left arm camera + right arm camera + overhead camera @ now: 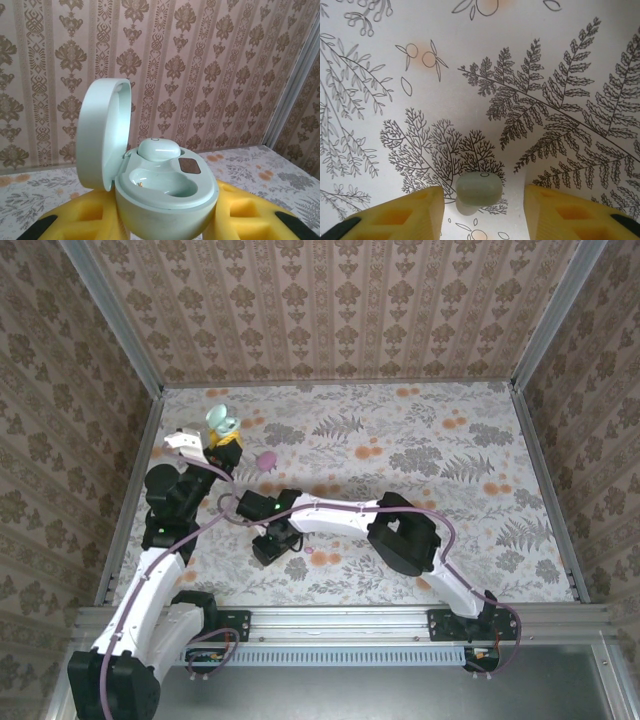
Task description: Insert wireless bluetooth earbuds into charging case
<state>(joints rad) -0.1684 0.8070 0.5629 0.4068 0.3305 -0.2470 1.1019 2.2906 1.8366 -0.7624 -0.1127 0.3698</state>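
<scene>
Fingers point(240, 212) of left gripper point(226, 440) are clamped on mint case point(167, 195), one yellow pad each side of its lower shell, holding it upright.

Case details, left wrist view:
- Lid point(102, 135) stands open, tipped up on the case's left side.
- Seated earbud point(159, 149), mint like the case, sits in the far socket.
- Near socket point(160, 181) is a bare hollow.
- Small brown patch point(190, 166) on the inner face, just right of the seated earbud.

Everything else, placed vs the mint case in the overhead view:
- Pink case point(267, 461) lies on the table point(420, 470) just right of the mint case and slightly nearer the arm bases, not touching it. Can't tell if its lid is open or closed.
- Right gripper point(484, 200) is well apart from the mint case, to its right and nearer the bases, pointing down at the table.
- Its yellow fingers point(405, 215) stand apart w/ a gap on both sides of what lies btwn them.
- Loose earbud point(479, 187), also mint, lies on the table btwn those fingers and touches neither.
- Tiny pink piece point(309, 551) sits on the table farther right of the mint case than the right gripper, just beside it. Too small to make out more.
</scene>
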